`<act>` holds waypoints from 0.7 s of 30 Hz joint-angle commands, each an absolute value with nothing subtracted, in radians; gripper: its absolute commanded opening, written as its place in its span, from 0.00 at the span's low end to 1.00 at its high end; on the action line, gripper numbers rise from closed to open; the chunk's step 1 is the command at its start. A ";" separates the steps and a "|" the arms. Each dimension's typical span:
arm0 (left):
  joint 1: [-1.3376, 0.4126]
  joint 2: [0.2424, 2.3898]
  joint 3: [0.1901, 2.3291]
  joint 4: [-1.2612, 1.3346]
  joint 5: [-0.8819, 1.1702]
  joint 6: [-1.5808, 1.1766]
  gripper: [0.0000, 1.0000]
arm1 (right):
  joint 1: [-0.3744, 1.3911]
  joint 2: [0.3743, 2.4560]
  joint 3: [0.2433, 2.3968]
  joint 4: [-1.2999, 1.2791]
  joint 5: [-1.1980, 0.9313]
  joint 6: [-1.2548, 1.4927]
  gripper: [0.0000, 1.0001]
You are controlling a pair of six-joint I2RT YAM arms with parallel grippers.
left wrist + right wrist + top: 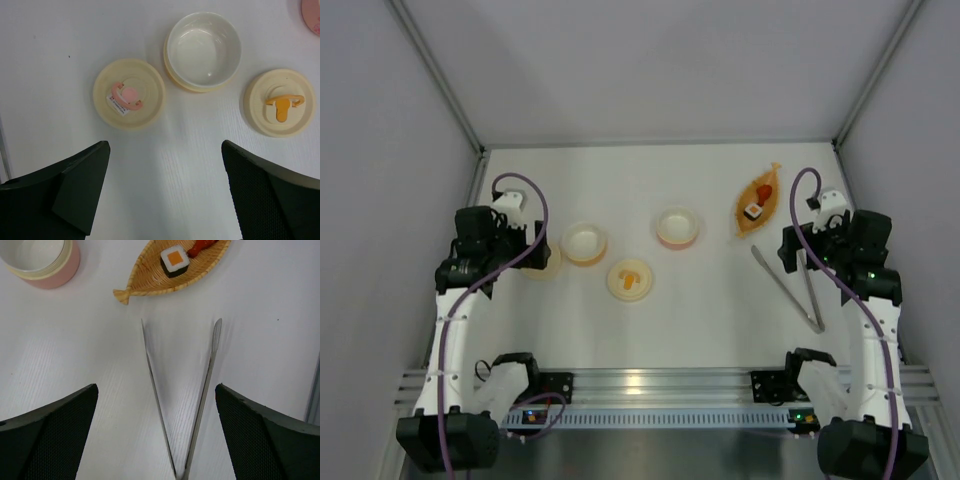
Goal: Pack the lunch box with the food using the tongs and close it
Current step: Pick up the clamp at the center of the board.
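Currently, we hold both pincers spread wide, and neither touches anything. The right gripper (155,390) hangs above the tongs (202,395), which lie flat on the white table (75,340). Their joined end sits close in, between our fingers, and the two flat tips fan out ahead. Just beyond those tips lies the leaf-shaped dish (145,280), carrying the sushi roll (175,260) and, further out, the small red piece (202,246). Ahead and to the left of this gripper stands the pink round container (45,270), open.

The left gripper (165,150) hangs over bare table. Directly ahead of it stands the cream round container (204,50), open and empty. The pink-handled lid (129,93) lies ahead-left and the orange-handled lid (279,102) ahead-right, each just beside that container.
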State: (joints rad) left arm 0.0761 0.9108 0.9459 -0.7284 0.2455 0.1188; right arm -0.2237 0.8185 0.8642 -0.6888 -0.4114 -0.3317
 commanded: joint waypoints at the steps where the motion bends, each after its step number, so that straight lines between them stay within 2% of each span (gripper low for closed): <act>1: 0.080 0.917 0.959 -0.735 0.253 0.144 0.98 | -0.238 0.828 0.900 -0.733 -0.413 -0.383 0.99; 12: 0.078 0.949 0.974 -0.779 0.284 0.183 0.98 | -0.236 0.934 0.956 -0.854 -0.367 -0.468 0.99; 21: 0.080 0.960 0.969 -0.785 0.284 0.186 0.98 | -0.235 1.029 0.901 -0.919 -0.063 -0.558 0.99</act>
